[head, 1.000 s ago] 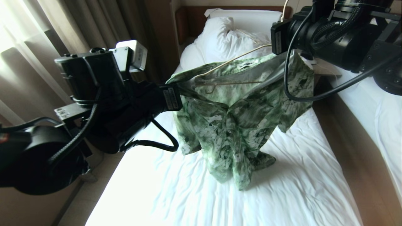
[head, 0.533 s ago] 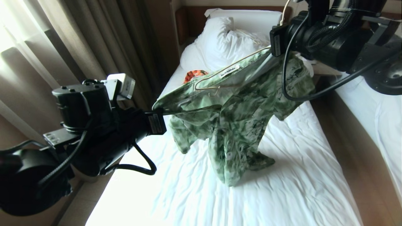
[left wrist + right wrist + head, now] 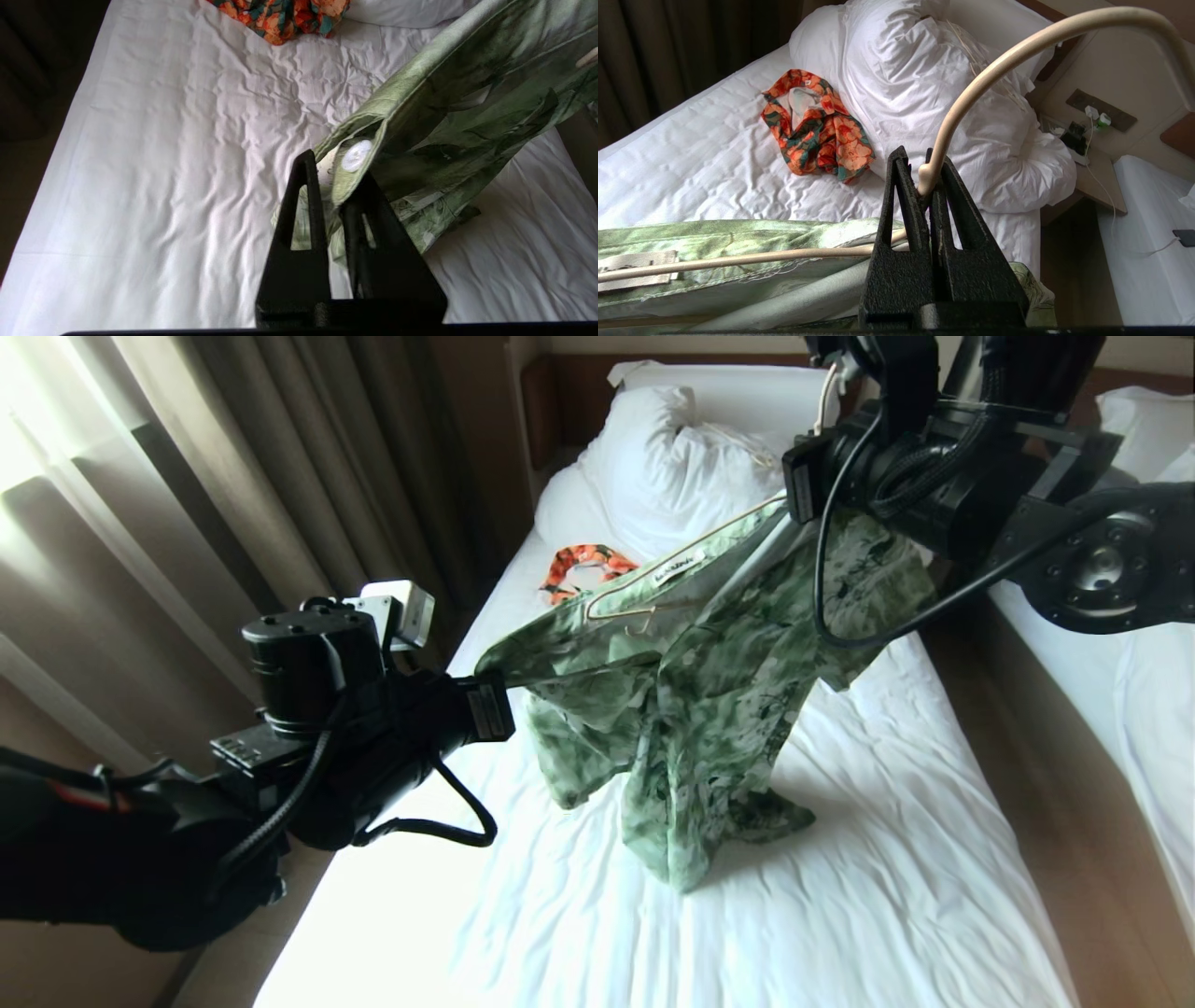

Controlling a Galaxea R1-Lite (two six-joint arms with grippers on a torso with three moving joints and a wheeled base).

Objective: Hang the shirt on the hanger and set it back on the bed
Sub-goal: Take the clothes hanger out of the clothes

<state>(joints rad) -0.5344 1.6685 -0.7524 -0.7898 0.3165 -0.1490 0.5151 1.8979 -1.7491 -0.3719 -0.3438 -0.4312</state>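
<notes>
Held stretched above the bed (image 3: 896,896): one shirt (image 3: 709,709) on one hanger (image 3: 653,602), long axis running near-left to far-right. Left hand (image 3: 334,186) pinched on the buttoned front edge at the near-left end; right hand (image 3: 924,186) clamped on the hanger neck, far right. Also counted: one orange patterned garment (image 3: 583,565), far, by the pillow (image 3: 672,457).

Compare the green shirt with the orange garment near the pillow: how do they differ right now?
The green shirt is pale green with dark leaf print; the orange garment is orange with dark green. The shirt hangs lifted on the hanger, only its hem reaching the bed, while the garment lies bunched flat on the sheet. The left hand pinches the shirt's edge; nothing holds the garment. Both are patterned cloth.
</notes>
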